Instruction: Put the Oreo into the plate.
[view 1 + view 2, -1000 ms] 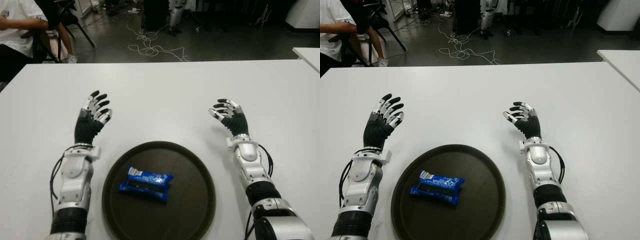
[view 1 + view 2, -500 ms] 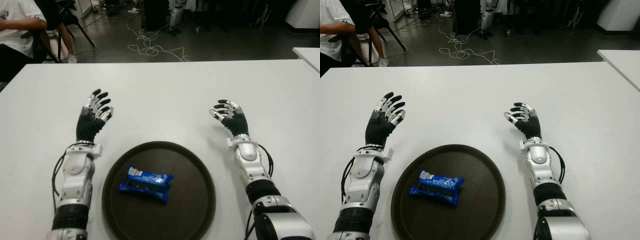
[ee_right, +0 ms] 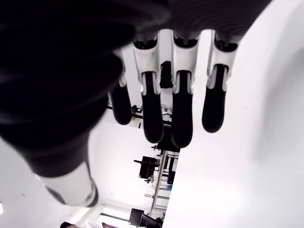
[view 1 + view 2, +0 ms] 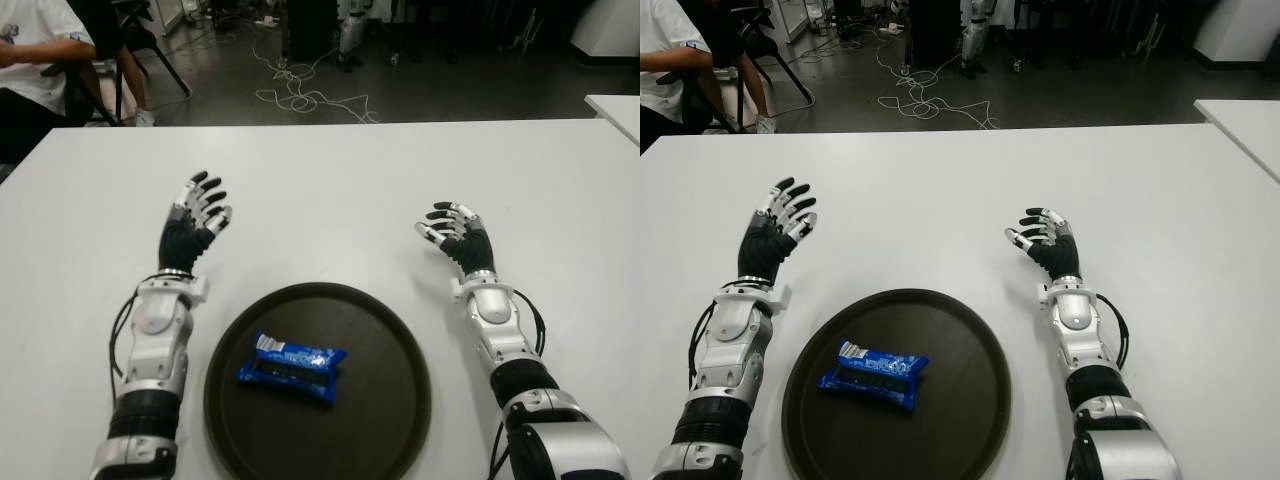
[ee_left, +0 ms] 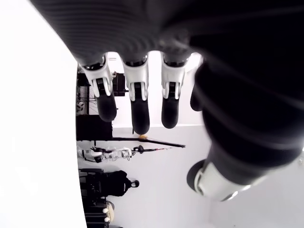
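Left hand (image 4: 193, 215) and right hand (image 4: 455, 233) raised, fingers spread, empty; Oreo (image 4: 291, 367) lies in plate (image 4: 390, 340).

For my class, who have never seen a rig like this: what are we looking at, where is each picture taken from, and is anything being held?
This is a humanoid robot with two arms, each ending in a hand with several fingers. Two pictures come from a stereo camera on its head, looking down at a white table. The other two come from cameras on the wrists, so they show each hand's own fingers from very close.

On the table lies a dark round plate, and a blue Oreo pack lies inside it. The left hand shows beyond the plate on the left, the right hand on the right. Both have relaxed, open fingers and hold nothing. A seated person shows beyond the table's far left corner.
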{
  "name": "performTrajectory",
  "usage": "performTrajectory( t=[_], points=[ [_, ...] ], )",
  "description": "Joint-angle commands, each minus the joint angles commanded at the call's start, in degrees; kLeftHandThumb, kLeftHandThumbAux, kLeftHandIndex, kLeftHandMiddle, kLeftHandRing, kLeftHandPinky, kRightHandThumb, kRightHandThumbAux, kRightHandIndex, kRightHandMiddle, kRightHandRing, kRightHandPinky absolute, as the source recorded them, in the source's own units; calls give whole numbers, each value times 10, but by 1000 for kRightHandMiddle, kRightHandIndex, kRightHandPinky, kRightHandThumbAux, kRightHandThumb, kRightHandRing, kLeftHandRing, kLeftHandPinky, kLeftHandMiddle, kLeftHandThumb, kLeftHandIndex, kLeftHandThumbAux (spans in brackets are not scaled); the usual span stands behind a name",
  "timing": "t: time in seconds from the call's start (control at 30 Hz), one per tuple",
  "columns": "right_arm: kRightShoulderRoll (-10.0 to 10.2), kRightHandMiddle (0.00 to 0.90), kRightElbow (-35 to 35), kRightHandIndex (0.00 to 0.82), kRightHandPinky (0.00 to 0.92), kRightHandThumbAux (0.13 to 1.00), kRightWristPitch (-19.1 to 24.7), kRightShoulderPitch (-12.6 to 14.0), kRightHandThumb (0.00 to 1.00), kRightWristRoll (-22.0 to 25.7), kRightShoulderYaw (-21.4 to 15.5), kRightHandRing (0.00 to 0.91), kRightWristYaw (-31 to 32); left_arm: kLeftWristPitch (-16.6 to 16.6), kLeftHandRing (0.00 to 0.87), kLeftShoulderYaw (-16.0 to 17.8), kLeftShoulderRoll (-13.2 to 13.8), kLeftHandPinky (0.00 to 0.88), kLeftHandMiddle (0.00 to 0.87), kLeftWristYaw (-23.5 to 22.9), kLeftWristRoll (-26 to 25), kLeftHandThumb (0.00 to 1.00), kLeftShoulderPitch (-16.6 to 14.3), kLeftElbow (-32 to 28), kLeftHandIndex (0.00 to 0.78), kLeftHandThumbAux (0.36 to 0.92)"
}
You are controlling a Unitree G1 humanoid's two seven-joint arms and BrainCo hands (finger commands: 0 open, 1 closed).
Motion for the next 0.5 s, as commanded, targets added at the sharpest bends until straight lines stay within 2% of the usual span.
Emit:
performTrajectory(
  t=[0.33, 0.5],
  points=[
    [-3, 389, 4, 330, 401, 754, 1, -2, 217, 1, -1, 398, 11, -25, 164, 7, 2, 171, 180, -10, -5, 154, -6, 31, 89, 774],
    [-1, 389, 6, 327, 401, 747, 1, -3, 222, 2, -2, 396, 12, -32, 163, 10, 4, 158, 177, -16, -7, 155, -7, 43, 83, 764]
  ],
)
